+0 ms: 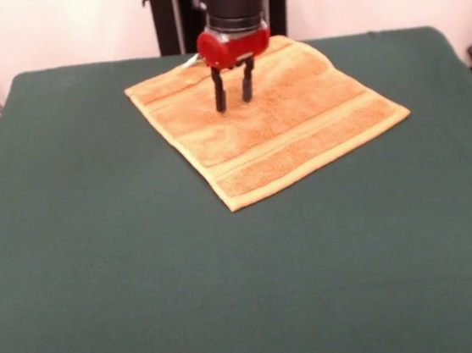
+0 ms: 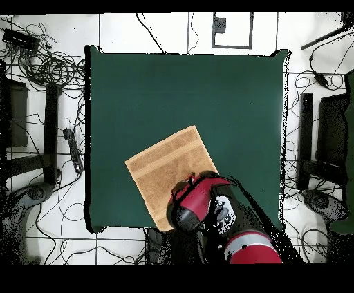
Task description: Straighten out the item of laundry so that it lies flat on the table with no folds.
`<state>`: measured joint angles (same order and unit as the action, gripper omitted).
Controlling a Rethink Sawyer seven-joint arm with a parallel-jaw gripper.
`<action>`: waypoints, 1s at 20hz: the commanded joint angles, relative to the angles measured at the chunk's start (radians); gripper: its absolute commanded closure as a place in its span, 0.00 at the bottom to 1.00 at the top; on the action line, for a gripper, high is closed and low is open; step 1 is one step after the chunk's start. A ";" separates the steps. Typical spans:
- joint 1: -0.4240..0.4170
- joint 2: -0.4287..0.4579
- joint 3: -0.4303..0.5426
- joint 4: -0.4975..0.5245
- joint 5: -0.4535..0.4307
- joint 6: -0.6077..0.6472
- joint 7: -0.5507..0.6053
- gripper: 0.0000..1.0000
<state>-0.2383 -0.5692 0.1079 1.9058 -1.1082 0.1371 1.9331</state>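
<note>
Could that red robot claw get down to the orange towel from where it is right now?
Probably yes. The gripper hangs directly over the towel, its fingers open and pointing down, and nothing lies between them and the cloth on the table.

The towel (image 2: 166, 171) lies flat (turned diagonally) on the table (image 2: 180, 90), the arm (image 2: 207, 211) covering one corner.

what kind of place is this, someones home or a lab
Most likely a robotics lab, not a home: a red and black robot arm works over a towel on a green-covered table, with cables tangled across the tiled floor.
</note>
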 commanded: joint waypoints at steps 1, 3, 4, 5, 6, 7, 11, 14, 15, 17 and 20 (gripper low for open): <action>0.088 0.016 -0.092 0.081 0.086 -0.081 0.220 0.00; 0.121 0.025 -0.128 0.086 0.096 -0.117 0.235 0.00; 0.141 0.047 -0.153 0.076 0.102 -0.144 0.243 0.00; 0.149 0.056 -0.166 0.076 0.108 -0.159 0.244 0.00; 0.163 0.069 -0.183 0.073 0.118 -0.177 0.244 0.00; 0.172 0.078 -0.197 0.072 0.126 -0.194 0.244 0.00; 0.235 0.144 -0.278 0.052 0.183 -0.288 0.240 0.00; 0.274 0.194 -0.347 0.060 0.244 -0.386 0.218 0.00; 0.284 0.206 -0.364 0.063 0.263 -0.418 0.206 0.00; 0.294 0.226 -0.379 0.064 0.291 -0.442 0.191 0.00; 0.294 0.238 -0.385 0.060 0.310 -0.463 0.154 0.00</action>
<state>0.0270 -0.4207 -0.2390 1.9651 -0.8877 -0.2436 1.9331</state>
